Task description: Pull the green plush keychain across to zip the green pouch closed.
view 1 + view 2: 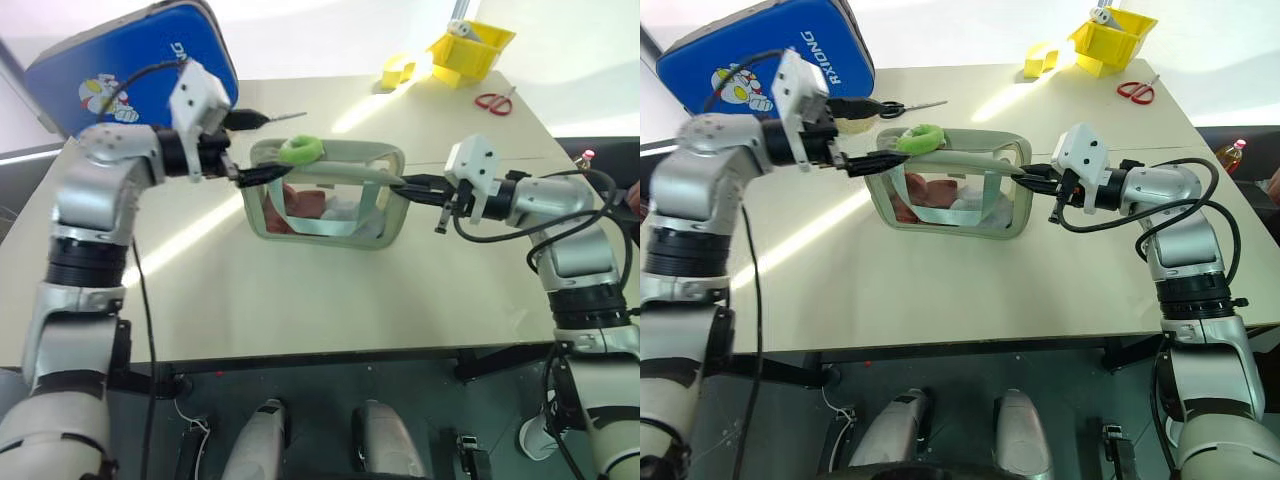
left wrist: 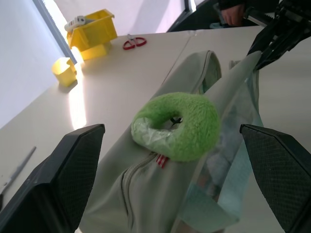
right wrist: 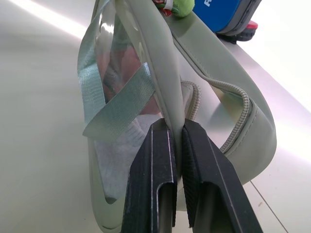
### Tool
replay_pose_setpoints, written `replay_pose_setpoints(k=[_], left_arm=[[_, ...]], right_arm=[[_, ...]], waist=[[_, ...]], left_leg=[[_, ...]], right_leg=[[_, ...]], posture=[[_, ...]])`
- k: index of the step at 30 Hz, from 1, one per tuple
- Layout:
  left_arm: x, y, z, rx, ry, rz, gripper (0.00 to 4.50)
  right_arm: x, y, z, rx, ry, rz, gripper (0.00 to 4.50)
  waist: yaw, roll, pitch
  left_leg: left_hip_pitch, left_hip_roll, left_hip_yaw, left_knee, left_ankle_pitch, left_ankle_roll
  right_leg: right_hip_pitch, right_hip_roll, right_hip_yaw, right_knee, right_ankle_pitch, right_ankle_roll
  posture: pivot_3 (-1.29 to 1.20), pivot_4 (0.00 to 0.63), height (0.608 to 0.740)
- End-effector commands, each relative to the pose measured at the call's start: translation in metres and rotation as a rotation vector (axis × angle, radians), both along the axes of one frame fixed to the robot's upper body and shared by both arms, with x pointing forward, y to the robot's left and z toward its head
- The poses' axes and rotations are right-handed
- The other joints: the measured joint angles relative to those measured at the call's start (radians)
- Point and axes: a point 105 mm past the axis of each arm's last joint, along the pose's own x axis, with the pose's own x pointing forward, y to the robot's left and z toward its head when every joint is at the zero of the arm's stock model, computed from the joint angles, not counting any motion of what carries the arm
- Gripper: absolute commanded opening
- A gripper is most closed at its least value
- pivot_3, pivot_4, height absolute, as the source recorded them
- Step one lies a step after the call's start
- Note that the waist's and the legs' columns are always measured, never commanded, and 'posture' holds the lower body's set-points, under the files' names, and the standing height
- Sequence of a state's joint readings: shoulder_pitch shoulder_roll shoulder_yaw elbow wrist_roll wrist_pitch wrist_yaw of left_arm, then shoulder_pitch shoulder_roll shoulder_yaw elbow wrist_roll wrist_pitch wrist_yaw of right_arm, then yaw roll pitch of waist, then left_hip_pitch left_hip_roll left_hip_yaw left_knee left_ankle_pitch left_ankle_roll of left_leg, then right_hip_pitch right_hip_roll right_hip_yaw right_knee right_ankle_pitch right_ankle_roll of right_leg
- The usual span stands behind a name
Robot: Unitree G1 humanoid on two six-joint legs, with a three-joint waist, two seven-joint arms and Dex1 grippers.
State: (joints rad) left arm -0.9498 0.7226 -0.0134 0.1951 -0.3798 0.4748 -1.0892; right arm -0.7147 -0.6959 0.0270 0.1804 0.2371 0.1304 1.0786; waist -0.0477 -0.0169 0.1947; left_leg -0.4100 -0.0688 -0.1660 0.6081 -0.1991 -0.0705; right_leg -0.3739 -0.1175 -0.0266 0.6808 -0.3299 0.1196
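Note:
The green pouch (image 1: pixel 325 195) stands on the pale table (image 1: pixel 300 300), its zipper running along the top. The green plush keychain (image 2: pixel 177 125) lies on the pouch's top near its left end. My left gripper (image 1: pixel 262 148) is open, one finger (image 2: pixel 73 160) on each side of the keychain without touching it. My right gripper (image 3: pixel 176 128) is shut on the pouch's top edge at its right end. Through the clear side I see reddish and white things inside.
A big blue case (image 1: pixel 140 60) leans at the back left, with black-handled scissors (image 1: pixel 280 117) on the table beside it. At the back right are a yellow tape roll (image 1: pixel 398 70), a yellow bin (image 1: pixel 470 48) and red scissors (image 1: pixel 493 100).

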Motion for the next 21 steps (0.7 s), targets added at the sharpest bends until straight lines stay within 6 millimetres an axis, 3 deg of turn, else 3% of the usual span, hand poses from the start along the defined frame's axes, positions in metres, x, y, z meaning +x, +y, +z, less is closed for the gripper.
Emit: replay_pose_setpoints(k=[1,4,7,13,21], left_arm=[[-0.02,0.016,0.029,-0.019,-0.029,-0.009,4.47],[-0.024,0.036,0.026,0.008,-0.004,0.053,4.47],[-0.021,0.049,-0.003,0.026,0.071,0.105,4.47],[-0.004,0.042,-0.049,-0.083,0.16,0.133,4.47],[0.022,0.029,-0.046,-0.177,0.123,0.133,4.47]], right_arm=[[-0.002,0.001,0.013,0.007,-0.057,0.011,0.0],[-0.003,0.001,0.014,0.007,-0.06,0.012,0.0],[-0.004,0.003,0.015,0.008,-0.062,0.021,0.0],[-0.005,0.005,0.017,0.005,-0.065,0.031,0.0],[-0.006,0.003,0.016,-0.008,-0.055,0.027,0.0]], waist=[[0.0,0.0,0.0],[0.0,0.0,0.0],[0.001,0.001,0.0],[0.005,0.0,0.0],[0.002,0.0,0.0]], left_leg=[[0.0,0.0,0.0,0.0,0.0,0.0],[0.0,0.0,0.0,0.0,0.0,0.0],[0.001,0.0,0.0,-0.001,0.0,0.0],[0.0,0.0,0.0,0.0,0.0,0.0],[0.0,0.0,0.0,0.001,0.0,0.0]], right_leg=[[0.0,0.0,0.0,0.0,0.0,0.0],[0.0,0.0,0.0,0.0,0.0,0.0],[0.0,0.0,0.0,0.0,0.0,0.0],[0.0,0.0,0.0,0.0,0.0,0.0],[0.0,0.0,-0.001,0.0,0.0,0.0]], posture=[[0.0,0.15,0.74],[0.0,0.15,0.74],[0.0,0.15,0.74],[0.0,0.15,0.74],[0.0,0.15,0.74]])
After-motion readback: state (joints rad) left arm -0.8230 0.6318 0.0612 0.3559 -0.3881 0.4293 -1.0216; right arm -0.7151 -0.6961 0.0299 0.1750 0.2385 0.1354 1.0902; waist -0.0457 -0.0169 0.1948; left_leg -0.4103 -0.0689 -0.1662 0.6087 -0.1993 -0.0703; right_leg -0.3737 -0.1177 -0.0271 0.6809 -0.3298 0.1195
